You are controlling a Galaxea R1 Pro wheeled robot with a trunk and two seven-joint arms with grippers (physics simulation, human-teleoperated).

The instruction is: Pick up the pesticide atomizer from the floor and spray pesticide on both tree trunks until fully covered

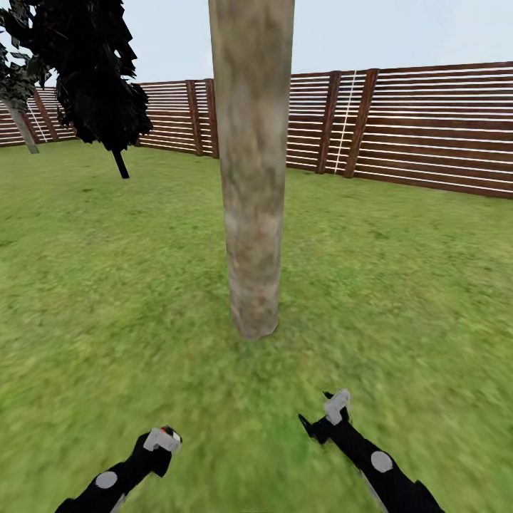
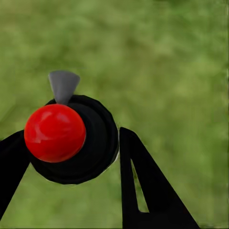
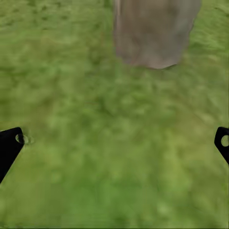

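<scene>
The left claw (image 2: 71,157) is clenched on the pesticide atomizer (image 2: 76,138), a round black bottle with a red cap and grey nozzle, held low over the green grass floor (image 1: 107,285). It faces the thick mottled beige-brown tree trunk (image 1: 251,164) rising mid-lawn, probably ready for spraying. The right claw (image 3: 114,143) hangs released, idle.

left tool (image 1: 162,439) clamped (on load) | right tool (image 1: 324,417) jaws spread
</scene>
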